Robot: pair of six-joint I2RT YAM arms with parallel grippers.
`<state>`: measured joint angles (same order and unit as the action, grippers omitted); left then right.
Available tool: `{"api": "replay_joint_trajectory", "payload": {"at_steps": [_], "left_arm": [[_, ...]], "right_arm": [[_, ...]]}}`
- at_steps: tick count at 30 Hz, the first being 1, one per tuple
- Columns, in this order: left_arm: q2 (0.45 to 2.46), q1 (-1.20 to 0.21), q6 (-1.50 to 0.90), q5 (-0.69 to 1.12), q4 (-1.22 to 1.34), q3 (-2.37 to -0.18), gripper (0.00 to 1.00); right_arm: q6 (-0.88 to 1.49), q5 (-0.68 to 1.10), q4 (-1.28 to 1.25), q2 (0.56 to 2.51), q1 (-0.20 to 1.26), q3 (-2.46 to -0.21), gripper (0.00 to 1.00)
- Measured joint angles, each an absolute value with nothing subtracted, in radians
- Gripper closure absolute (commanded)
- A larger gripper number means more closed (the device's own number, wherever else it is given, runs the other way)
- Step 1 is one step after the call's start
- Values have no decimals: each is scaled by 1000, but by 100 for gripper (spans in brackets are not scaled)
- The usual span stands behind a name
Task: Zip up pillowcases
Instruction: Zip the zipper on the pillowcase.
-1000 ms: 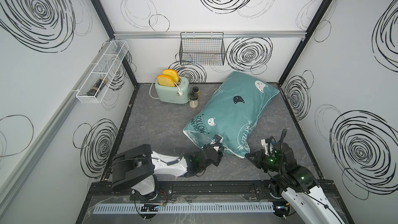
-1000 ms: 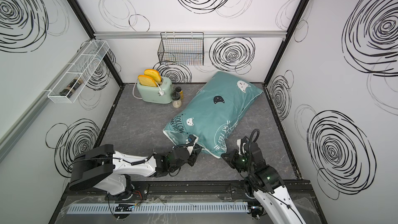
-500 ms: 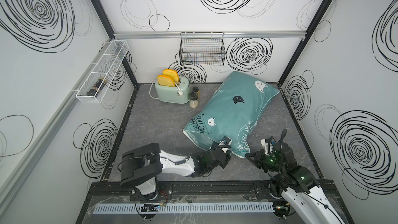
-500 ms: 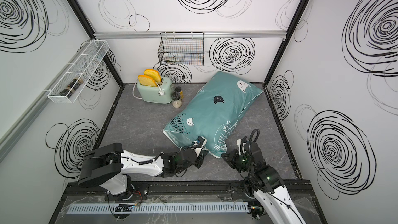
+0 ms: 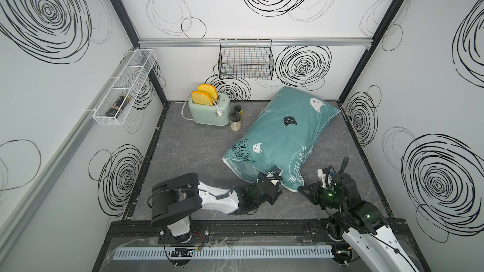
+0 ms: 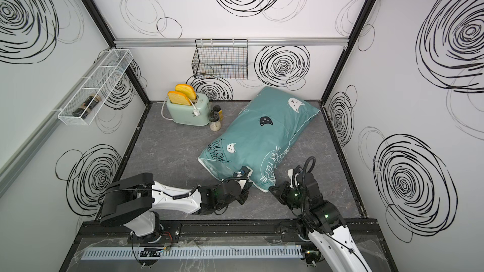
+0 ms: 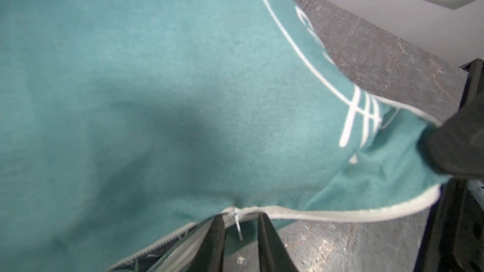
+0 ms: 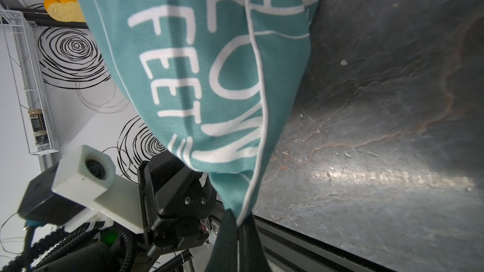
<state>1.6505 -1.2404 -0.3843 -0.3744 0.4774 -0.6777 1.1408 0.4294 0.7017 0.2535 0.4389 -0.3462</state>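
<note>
A mint-green toaster [image 5: 209, 112] stands by the back wall, with two small jars [image 5: 236, 121] just beside it. The pillowcase [image 5: 282, 137] lies beyond the jars from the toaster, slanting forward. The left gripper [image 7: 239, 231] has its jaws slightly apart around the white zipper pull [image 7: 237, 225]; in both top views its body hides that edge. The right gripper [image 8: 238, 221] is clamped on the pillowcase's near corner.

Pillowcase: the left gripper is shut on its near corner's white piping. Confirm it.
Wrong arm. The right gripper is shut on that piping of the pillowcase, as the right wrist view shows; the left gripper stands open around the zipper pull.
</note>
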Motion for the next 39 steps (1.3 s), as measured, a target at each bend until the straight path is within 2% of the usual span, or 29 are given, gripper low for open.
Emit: {"api": "replay_joint_trajectory", "payload": {"at_steps": [13, 21, 32, 39], "left_arm": [[1663, -1227, -384, -361, 481, -678, 87], [1663, -1217, -386, -353, 491, -678, 100], [1618, -1197, -411, -359, 485, -646, 100], [1508, -1115, -487, -379, 441, -548, 100]], "right_arm": [[1141, 430, 702, 253, 439, -345, 100], [1141, 429, 702, 253, 439, -345, 100], [1140, 386, 714, 253, 439, -347, 100], [1140, 337, 756, 254, 439, -389, 100]]}}
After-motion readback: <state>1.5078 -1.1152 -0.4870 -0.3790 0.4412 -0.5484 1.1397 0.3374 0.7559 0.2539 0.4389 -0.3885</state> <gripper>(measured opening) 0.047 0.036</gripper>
